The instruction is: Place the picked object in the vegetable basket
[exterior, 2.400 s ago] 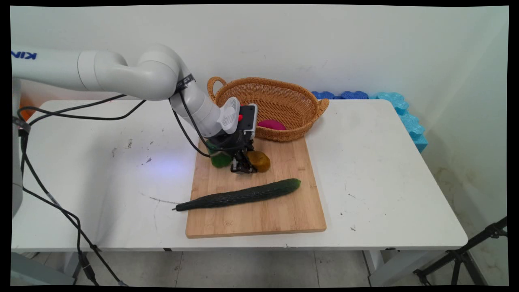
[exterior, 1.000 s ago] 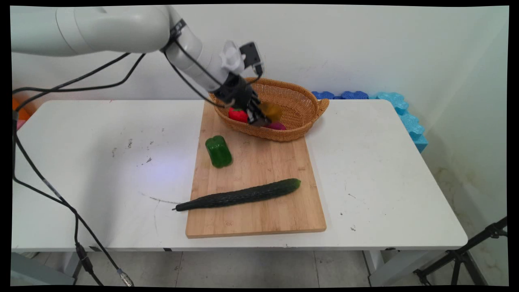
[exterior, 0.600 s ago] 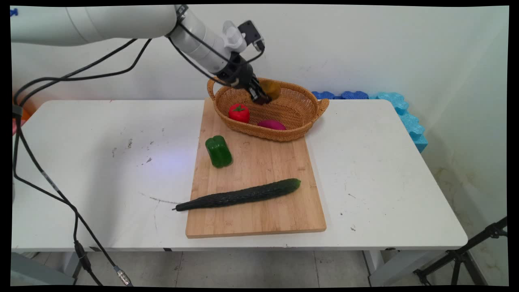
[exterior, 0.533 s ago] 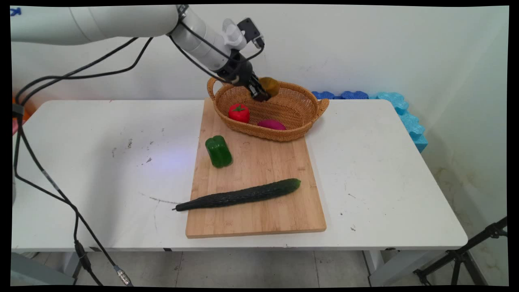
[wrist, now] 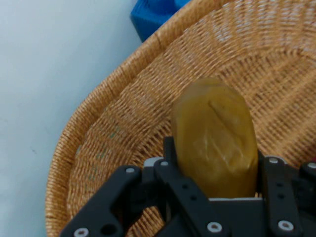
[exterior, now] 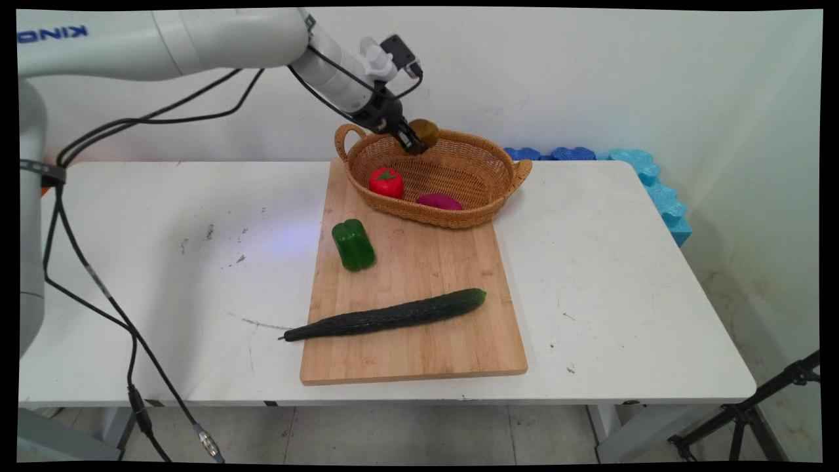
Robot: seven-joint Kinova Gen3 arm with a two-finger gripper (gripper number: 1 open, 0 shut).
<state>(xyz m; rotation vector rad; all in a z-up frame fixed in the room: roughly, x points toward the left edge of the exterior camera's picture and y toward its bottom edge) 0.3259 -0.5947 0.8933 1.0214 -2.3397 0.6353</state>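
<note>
Gripper at upper centre, clamped on a brownish-yellow fruit — held raised over the wicker basket, above its tomato and purple piece.

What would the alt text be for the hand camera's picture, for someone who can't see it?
The black gripper is shut on a yellowish-brown, kiwi-like fruit, held just above the inside of a woven wicker basket. Beyond the basket's rim lie the white table and a bit of blue foam.
</note>
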